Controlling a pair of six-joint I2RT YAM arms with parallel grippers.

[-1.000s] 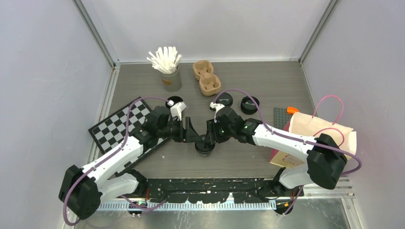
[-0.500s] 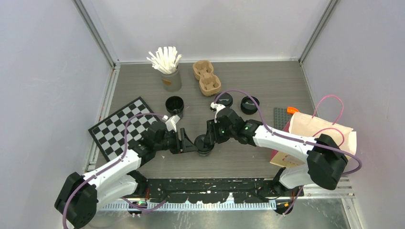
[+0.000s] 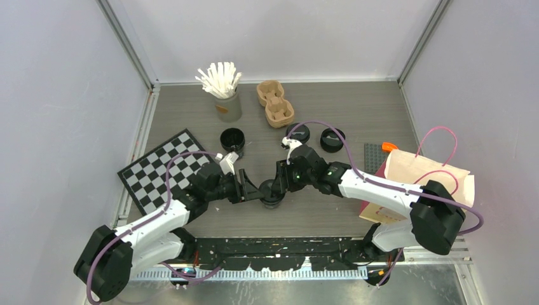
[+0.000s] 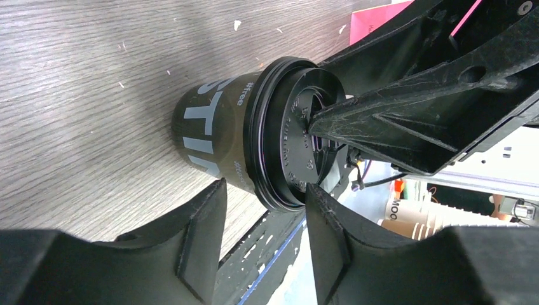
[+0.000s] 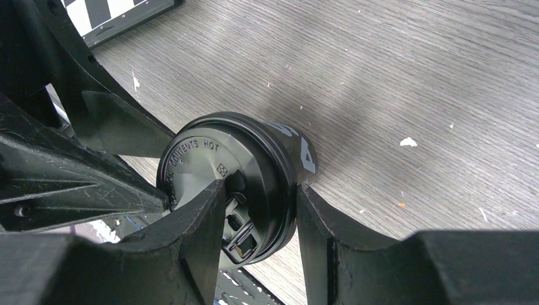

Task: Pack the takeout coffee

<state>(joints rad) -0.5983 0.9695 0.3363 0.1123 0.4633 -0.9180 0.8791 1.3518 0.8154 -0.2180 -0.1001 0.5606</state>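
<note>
Nearest the arm bases, a lidded cup is seen standing upright on the table, between the two grippers. It is met from the left by the left gripper, whose fingers are set at a narrow gap to either side of the cup's upper wall and rim. Whether the wall is actually touched cannot be told. From the right it is met by the right gripper, also narrowly set. One finger is laid across the lid and the other is placed just outside the rim, but a firm clamp cannot be confirmed.

The step in hand is judged to be the seating of the lid. It is best done with the cup steadied on its wall with light force, so that the paper is not crushed. The lid should be pressed down evenly around the rim rather than at one point, since a tilted lid would be left only half caught.

Farther back, an open cup and two loose lids are found, well apart from the grippers. Beyond these the cup carrier is placed, and no cup is seen in it.
</note>
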